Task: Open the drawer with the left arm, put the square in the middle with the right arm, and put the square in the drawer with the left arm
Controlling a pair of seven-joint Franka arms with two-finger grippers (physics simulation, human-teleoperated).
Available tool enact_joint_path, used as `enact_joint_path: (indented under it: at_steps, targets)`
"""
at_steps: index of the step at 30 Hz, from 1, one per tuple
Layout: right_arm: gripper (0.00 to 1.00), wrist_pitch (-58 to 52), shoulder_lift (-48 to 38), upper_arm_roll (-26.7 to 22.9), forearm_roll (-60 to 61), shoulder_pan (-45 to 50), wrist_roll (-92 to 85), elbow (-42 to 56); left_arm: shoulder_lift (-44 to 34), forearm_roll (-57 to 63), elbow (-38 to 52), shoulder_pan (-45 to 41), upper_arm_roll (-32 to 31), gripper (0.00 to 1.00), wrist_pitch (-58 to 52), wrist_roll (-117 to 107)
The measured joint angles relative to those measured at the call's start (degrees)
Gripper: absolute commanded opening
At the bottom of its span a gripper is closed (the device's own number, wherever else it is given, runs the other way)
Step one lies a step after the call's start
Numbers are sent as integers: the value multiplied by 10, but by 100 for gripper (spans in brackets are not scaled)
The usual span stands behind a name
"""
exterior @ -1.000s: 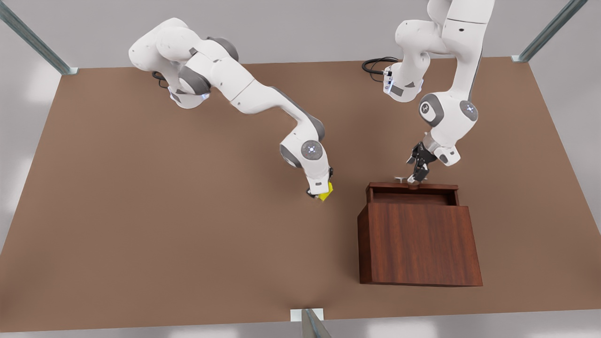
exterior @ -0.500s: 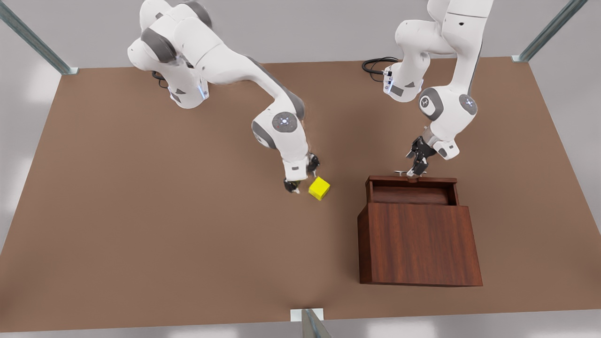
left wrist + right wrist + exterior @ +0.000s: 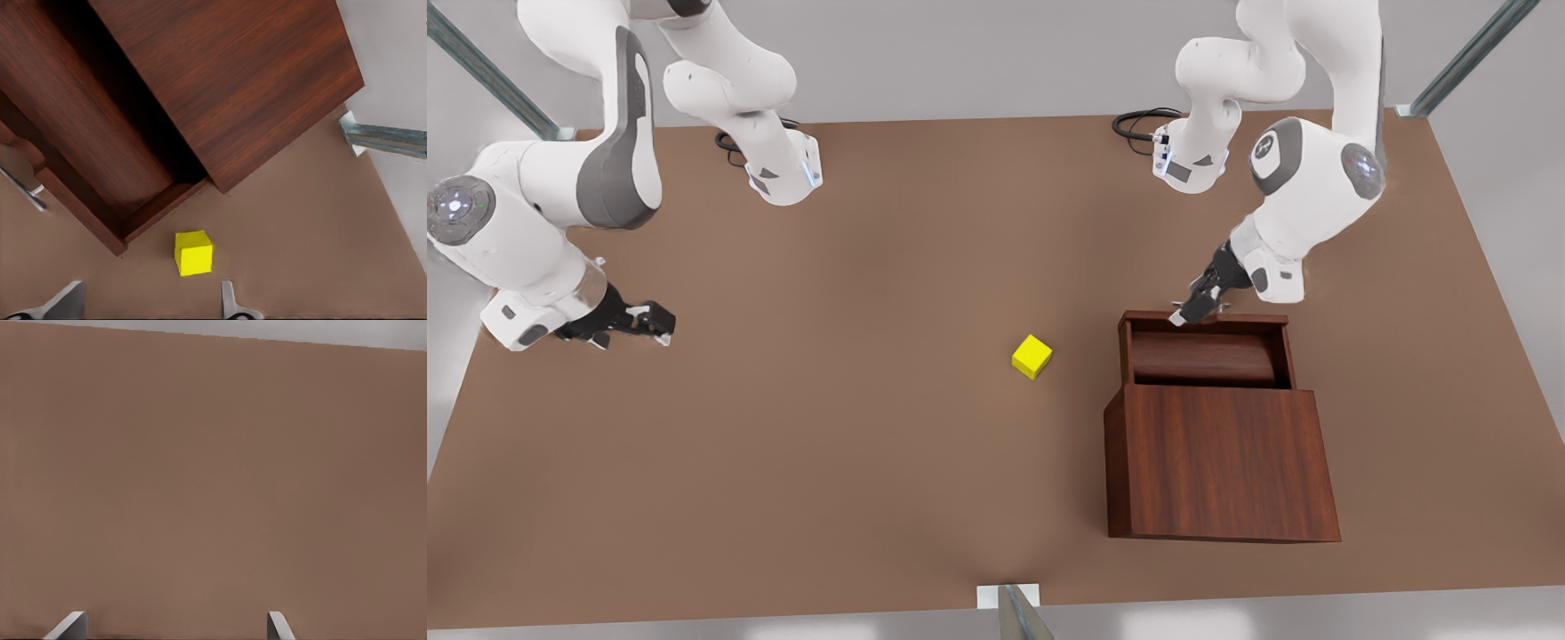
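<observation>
The right pincer (image 3: 643,324) now hangs over the bench (image 3: 783,462) near the edge at the front view's left, its fingers apart and empty. Half a second ago it stood just beside the yellow cube (image 3: 1032,356), and a second ago it was closed around it. In the right wrist view its two fingertips (image 3: 70,625) frame plain brown bench surface, with a grey strip beyond the far edge.

The yellow cube sits alone on the bench near the middle, in the same spot as half a second ago, just apart from the corner of the drawer (image 3: 1205,356).

The drawer of the dark wood-grain cabinet (image 3: 1223,462) stands pulled out farther than in either earlier frame, so more of its floor shows. The left pincer (image 3: 1193,305) is above the drawer's front wall, toward the bench's far edge. It has swung away from the handle it was at earlier, and its fingers are spread with nothing between them.

The left wrist view looks down into the open drawer (image 3: 100,153) and shows the thin silver bar handle (image 3: 23,190) on its front, and the cube (image 3: 193,253) between the spread fingertips (image 3: 230,303).

No writing can be read anywhere.
</observation>
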Motion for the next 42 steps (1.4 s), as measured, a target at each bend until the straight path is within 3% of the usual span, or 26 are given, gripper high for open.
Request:
enact_joint_path:
  at_steps: [1, 3, 5, 9, 12, 22, 35, 42]
  targets:
    - [100, 5, 18, 1, 10, 12, -5, 27, 68, 40, 82, 6, -47, 100, -25, 0]
    - [100, 1, 29, 1, 12, -39, -6, 43, 145, 109, 179, -85, -60, 100, -46, -2]
    - [100, 0, 26, 51, 12, -72, -16, 41, 192, 153, 225, -127, -60, 100, -53, 68]
    - [100, 3, 42, 61, 17, -91, -14, 40, 256, 205, 239, -154, -59, 100, -27, 358]
    - [100, -3, 78, 59, 18, -89, -12, 87, 298, 266, 238, -182, -60, 100, -3, 440]
    - [100, -3, 88, 56, 8, -93, -12, 98, 361, 314, 237, -200, -60, 100, 18, 438]
    - [100, -4, 96, 54, 8, -112, -12, 97, 388, 320, 234, -200, -59, 100, 47, 443]
    - [100, -3, 112, 54, 28, -125, -11, 152, 403, 322, 227, -199, -53, 100, 54, 474]
